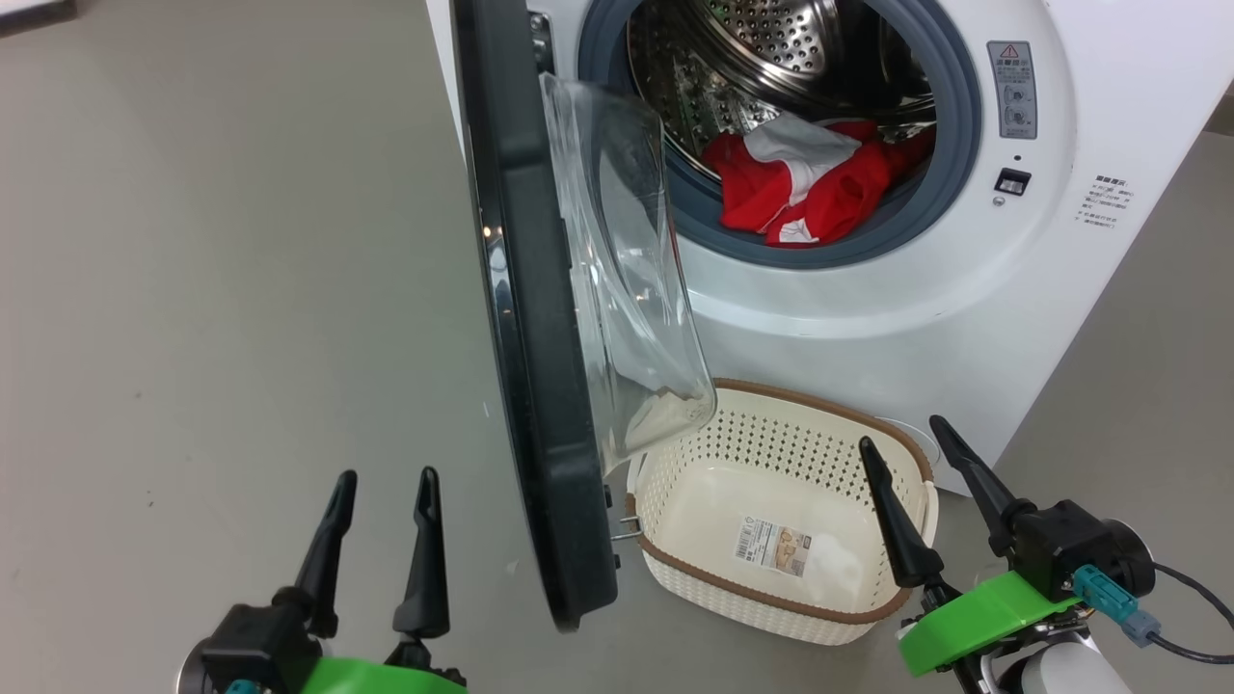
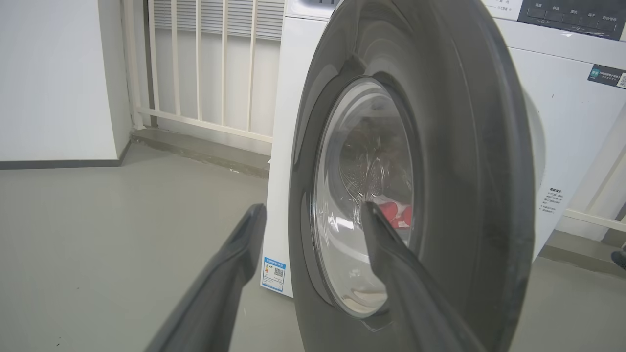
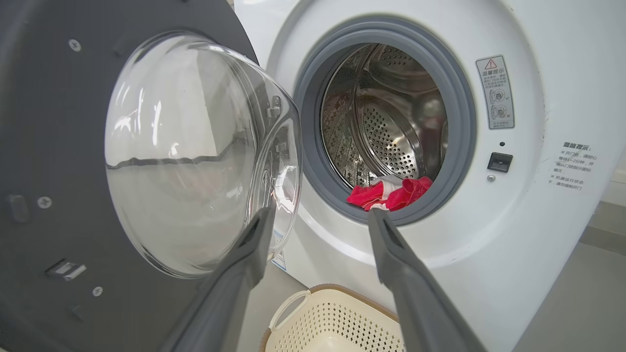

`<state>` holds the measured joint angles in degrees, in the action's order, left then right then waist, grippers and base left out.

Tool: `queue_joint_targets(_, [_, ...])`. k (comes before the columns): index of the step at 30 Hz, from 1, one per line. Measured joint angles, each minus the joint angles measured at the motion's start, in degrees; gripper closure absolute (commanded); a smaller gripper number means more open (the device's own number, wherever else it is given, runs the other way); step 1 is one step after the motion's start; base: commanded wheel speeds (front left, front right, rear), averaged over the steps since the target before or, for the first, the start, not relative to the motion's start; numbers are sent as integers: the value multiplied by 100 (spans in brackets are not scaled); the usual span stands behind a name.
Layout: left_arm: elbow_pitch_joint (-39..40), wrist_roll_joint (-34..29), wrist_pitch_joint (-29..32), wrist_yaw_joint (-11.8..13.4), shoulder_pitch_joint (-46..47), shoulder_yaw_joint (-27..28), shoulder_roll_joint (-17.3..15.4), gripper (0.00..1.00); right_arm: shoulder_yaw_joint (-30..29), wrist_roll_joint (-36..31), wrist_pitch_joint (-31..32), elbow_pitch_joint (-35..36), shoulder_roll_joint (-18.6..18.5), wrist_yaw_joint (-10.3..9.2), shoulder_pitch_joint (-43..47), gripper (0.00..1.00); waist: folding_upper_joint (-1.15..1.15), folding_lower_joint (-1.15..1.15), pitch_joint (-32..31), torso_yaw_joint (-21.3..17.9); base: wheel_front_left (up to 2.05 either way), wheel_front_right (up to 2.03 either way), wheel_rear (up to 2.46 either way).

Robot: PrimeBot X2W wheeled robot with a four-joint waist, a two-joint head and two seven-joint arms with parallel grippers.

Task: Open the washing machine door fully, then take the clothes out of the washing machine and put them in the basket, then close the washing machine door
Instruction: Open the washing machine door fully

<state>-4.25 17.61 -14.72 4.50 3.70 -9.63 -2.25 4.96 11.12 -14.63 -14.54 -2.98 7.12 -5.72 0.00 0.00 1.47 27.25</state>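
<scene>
My left hand (image 1: 388,474) is wide open and holds nothing. My right hand (image 1: 899,432) is wide open too, with nothing in it.

The door (image 1: 540,386) sticks straight out at me, between my two hands. My left hand is on its black outer side. My right hand is on the side with the glass bowl. I think the door is only part way open, so it should swing more to my left first. That would give me room to reach in.

The clothes (image 1: 810,183) are red and white. They lie in a heap at the bottom front of the drum (image 1: 771,48), right by the grey ring (image 1: 954,125).

The basket (image 1: 713,588) sits on the floor (image 1: 193,289), just in front of the washer (image 1: 964,308) and below the hole. It has only a paper label (image 1: 771,545) in it. I think it sits there so the clothes have a short way to go. My right hand hangs over it, so it looks best placed to grab them.
</scene>
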Motion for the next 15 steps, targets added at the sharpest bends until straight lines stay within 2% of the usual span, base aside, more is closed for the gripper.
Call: queue_joint_targets(15, [-122, 2, 0, -7, -26, 91, 0, 0, 22, 44, 0, -14, 4, 0, 64, 0, 0, 0, 14, -29, 0, 0, 0])
